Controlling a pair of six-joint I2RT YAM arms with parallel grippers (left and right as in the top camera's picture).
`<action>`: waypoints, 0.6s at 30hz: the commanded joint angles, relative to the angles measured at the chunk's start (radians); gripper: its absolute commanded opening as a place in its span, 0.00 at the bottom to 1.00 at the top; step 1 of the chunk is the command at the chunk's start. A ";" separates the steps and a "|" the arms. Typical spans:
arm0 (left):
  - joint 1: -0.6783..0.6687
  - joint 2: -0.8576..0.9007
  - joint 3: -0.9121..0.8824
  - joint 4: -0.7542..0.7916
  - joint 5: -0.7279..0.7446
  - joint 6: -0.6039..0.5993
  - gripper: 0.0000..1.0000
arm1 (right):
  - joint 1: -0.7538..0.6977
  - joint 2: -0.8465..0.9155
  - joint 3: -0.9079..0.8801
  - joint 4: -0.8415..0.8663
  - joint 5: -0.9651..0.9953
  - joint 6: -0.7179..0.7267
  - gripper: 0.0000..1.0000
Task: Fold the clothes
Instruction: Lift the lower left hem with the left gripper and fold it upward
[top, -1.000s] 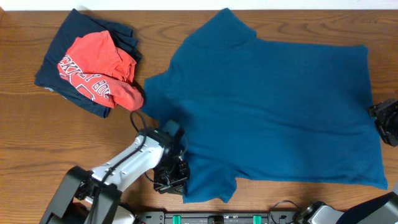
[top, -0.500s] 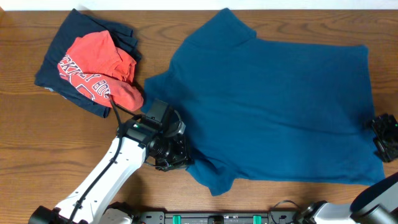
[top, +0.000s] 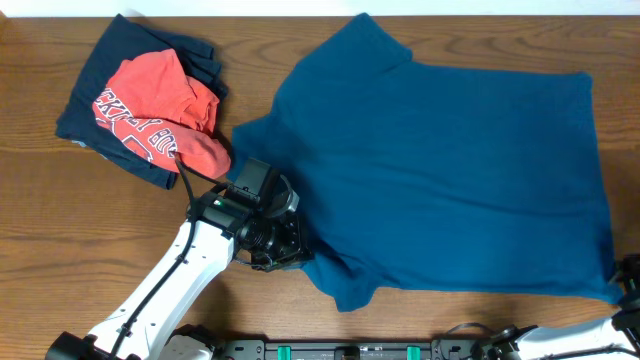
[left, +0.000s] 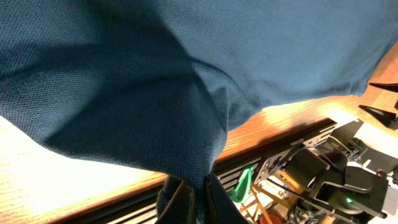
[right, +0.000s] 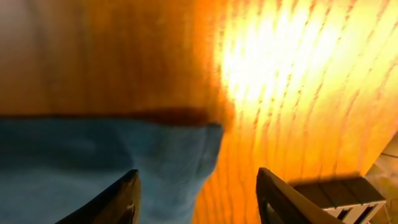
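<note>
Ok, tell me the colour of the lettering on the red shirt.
White lettering on the red shirt; overhead view.

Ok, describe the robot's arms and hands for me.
The left arm is a slim white link with black joints and a thin black cable looping at its wrist. The left hand is black and blocky. The right hand shows only two dark, tapered fingers.
</note>
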 joint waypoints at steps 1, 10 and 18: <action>0.004 -0.009 0.012 0.005 0.010 -0.005 0.07 | -0.003 0.006 -0.030 0.018 0.057 0.014 0.57; 0.004 -0.009 0.012 0.005 0.011 -0.005 0.07 | -0.003 0.005 -0.092 0.124 0.040 0.014 0.20; 0.007 -0.010 0.014 -0.005 0.055 -0.019 0.06 | 0.019 -0.053 0.024 0.010 -0.083 -0.018 0.01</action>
